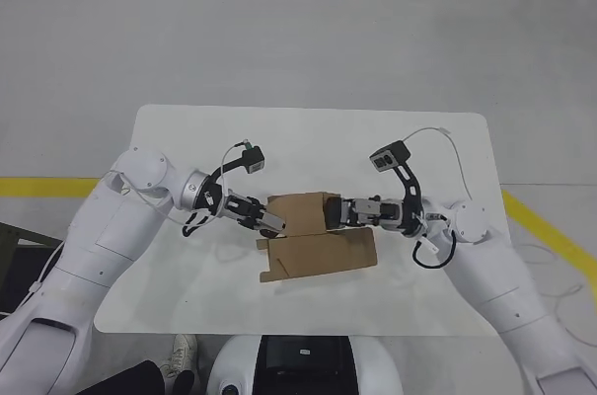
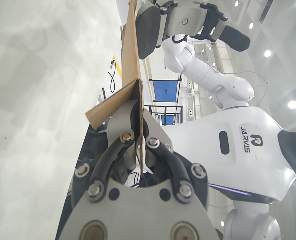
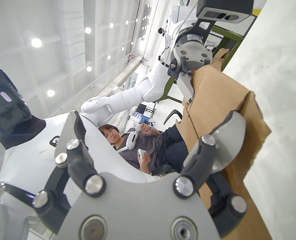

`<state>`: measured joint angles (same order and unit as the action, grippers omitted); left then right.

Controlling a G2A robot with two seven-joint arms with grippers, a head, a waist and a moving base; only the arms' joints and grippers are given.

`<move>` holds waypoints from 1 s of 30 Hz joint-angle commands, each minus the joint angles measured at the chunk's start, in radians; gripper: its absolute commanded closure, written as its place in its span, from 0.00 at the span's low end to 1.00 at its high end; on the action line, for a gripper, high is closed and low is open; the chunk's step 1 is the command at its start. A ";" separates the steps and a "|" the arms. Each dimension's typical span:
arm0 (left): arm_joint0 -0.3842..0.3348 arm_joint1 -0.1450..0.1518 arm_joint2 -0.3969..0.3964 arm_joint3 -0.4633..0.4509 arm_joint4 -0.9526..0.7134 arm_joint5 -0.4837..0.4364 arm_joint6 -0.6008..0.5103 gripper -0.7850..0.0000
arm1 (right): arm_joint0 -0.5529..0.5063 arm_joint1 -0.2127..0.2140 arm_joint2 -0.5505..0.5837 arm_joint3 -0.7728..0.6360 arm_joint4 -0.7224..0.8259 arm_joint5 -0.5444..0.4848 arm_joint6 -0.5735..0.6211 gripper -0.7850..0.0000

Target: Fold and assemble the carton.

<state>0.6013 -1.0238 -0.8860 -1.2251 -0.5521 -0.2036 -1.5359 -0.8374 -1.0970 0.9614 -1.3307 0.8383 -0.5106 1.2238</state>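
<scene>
Fingers (image 2: 118, 128) of the left gripper (image 2: 138, 118) are clamped on a thin flap of the carton (image 2: 130, 51), the cardboard running edge-on between them. In the top view the left gripper (image 1: 273, 221) meets the carton (image 1: 323, 252) at its left end, and the right gripper (image 1: 330, 210) comes in from the opposite side at the raised upper panel. The carton is held over the middle of the white desk (image 1: 180, 276), its lower part in the air above the surface.

The right gripper (image 3: 150, 126) has its fingers spread wide. One finger (image 3: 228, 131) lies against the brown panel of the carton (image 3: 213, 93), the other (image 3: 74, 126) stands well apart from it. From the left wrist view, the right gripper's (image 2: 188, 26) dark padded finger (image 2: 148, 31) touches the far end of the upright panel.

From above, both sets of fingertips can be made out against the cardboard. In the left wrist view the panel is nearly edge-on, so its faces cannot be read. In the right wrist view the carton is cut off at the frame edge and partly covered by the finger.
</scene>
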 commanded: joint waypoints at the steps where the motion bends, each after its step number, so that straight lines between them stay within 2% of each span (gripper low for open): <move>1: 0.000 0.000 -0.001 0.000 0.000 0.000 0.000 1.00 | 0.006 -0.002 0.002 0.008 -0.008 -0.001 0.009 0.00; 7: 0.001 0.001 -0.007 0.006 0.004 -0.002 0.000 1.00 | 0.021 0.019 0.089 0.009 -0.145 -0.014 0.007 0.00; 12: 0.003 0.004 -0.022 0.012 0.007 -0.002 0.002 1.00 | -0.010 0.059 0.192 -0.045 -0.373 0.070 0.011 0.00; 15: 0.005 0.006 -0.030 0.009 0.007 -0.003 0.000 1.00 | -0.061 0.074 0.231 -0.084 -0.411 0.110 0.001 0.00; 21: 0.011 0.008 -0.044 -0.005 0.004 -0.002 0.004 1.00 | -0.124 0.075 0.222 -0.131 -0.391 0.132 -0.012 0.00; 27: 0.020 0.009 -0.041 -0.025 0.004 0.000 0.000 1.00 | -0.111 0.056 0.186 -0.128 -0.287 0.013 -0.046 0.00; 30: 0.022 0.010 -0.035 -0.031 0.002 -0.003 0.000 1.00 | -0.085 0.047 0.160 -0.111 -0.265 -0.008 -0.036 0.00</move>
<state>0.6228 -1.0142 -0.9231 -1.2548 -0.5475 -0.2053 -1.5360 -0.9312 -1.0470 1.1307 -1.4481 0.5640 -0.5141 1.1845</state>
